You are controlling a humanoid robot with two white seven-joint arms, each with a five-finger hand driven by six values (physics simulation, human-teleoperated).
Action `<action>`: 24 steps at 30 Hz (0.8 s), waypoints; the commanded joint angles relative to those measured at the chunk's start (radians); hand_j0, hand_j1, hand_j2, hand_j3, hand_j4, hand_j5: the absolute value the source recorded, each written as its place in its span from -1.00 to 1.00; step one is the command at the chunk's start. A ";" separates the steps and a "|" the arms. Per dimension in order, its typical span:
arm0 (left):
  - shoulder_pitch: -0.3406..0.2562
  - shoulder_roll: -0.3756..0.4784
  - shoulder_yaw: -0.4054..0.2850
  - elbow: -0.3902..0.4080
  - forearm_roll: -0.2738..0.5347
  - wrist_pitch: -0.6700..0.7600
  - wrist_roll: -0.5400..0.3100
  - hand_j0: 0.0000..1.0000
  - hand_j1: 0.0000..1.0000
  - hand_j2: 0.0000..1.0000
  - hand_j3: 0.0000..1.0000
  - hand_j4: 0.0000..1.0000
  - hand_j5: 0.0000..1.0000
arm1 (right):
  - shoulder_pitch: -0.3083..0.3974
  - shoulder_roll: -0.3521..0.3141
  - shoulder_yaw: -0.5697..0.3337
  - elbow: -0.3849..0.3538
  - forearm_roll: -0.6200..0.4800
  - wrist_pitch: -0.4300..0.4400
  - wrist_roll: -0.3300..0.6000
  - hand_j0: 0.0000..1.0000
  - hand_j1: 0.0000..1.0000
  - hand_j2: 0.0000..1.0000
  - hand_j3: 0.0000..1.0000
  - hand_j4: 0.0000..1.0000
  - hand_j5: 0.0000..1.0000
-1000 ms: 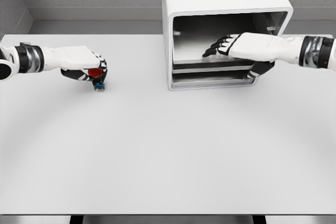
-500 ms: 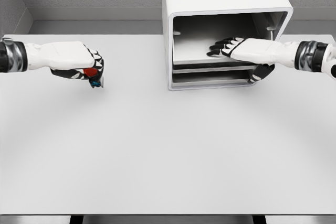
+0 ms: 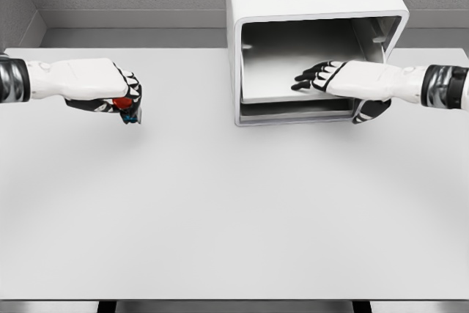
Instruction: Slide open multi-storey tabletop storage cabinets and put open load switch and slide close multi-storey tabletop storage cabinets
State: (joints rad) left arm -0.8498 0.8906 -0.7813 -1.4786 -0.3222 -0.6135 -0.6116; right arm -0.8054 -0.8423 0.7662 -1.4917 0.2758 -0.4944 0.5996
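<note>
Drawer-opening is the step in hand, by my reading: the right hand (image 3: 333,78) lies flat, fingers spread, on the upper tray of the tall white box-shaped storage cabinet (image 3: 308,5) at the back of the pale grey table (image 3: 234,210), right of centre, thumb hooked under the tray's front edge. Far left, the left hand (image 3: 110,87) is clamped around the small red-and-blue load switch (image 3: 127,108). Next, that switch needs carrying right and setting into the tray
</note>
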 commanded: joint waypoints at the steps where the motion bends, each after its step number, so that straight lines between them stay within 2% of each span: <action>1: 0.000 0.008 -0.001 -0.009 0.009 0.003 0.001 -0.20 -0.20 -0.20 -0.20 -0.20 -0.20 | 0.000 -0.008 0.007 -0.018 -0.018 -0.027 0.011 1.00 1.00 1.00 1.00 1.00 1.00; 5: 0.002 0.014 -0.001 -0.022 0.017 0.003 0.001 -0.20 -0.20 -0.20 -0.20 -0.20 -0.20 | 0.021 -0.026 0.005 -0.047 -0.020 -0.047 0.011 1.00 1.00 1.00 1.00 1.00 1.00; 8: 0.002 0.022 -0.001 -0.038 0.032 0.003 0.001 -0.20 -0.20 -0.20 -0.20 -0.20 -0.20 | 0.044 -0.063 -0.018 -0.096 -0.020 -0.052 0.011 1.00 1.00 1.00 1.00 1.00 1.00; 14: 0.000 0.022 -0.006 -0.052 0.040 0.003 0.001 -0.20 -0.20 -0.20 -0.20 -0.20 -0.20 | 0.066 -0.070 -0.021 -0.116 -0.020 -0.095 0.011 1.00 1.00 1.00 1.00 1.00 1.00; 17: -0.003 0.024 -0.006 -0.091 0.068 0.003 0.001 -0.20 -0.20 -0.20 -0.20 -0.20 -0.20 | 0.129 -0.110 -0.100 -0.162 -0.020 -0.105 0.011 1.00 1.00 1.00 1.00 1.00 1.00; 21: -0.009 0.036 -0.006 -0.120 0.106 0.003 0.001 -0.20 -0.20 -0.20 -0.20 -0.20 -0.20 | 0.137 -0.124 -0.110 -0.179 -0.020 -0.116 0.011 1.00 1.00 1.00 1.00 1.00 1.00; 24: -0.014 0.036 -0.006 -0.127 0.114 0.003 0.001 -0.20 -0.20 -0.20 -0.20 -0.20 -0.20 | 0.152 -0.133 -0.194 -0.186 -0.036 -0.116 0.011 1.00 1.00 1.00 1.00 1.00 1.00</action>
State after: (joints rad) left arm -0.8652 0.9233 -0.7873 -1.5961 -0.2221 -0.6137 -0.6113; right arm -0.6397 -0.9680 0.6140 -1.6696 0.2500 -0.6051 0.6077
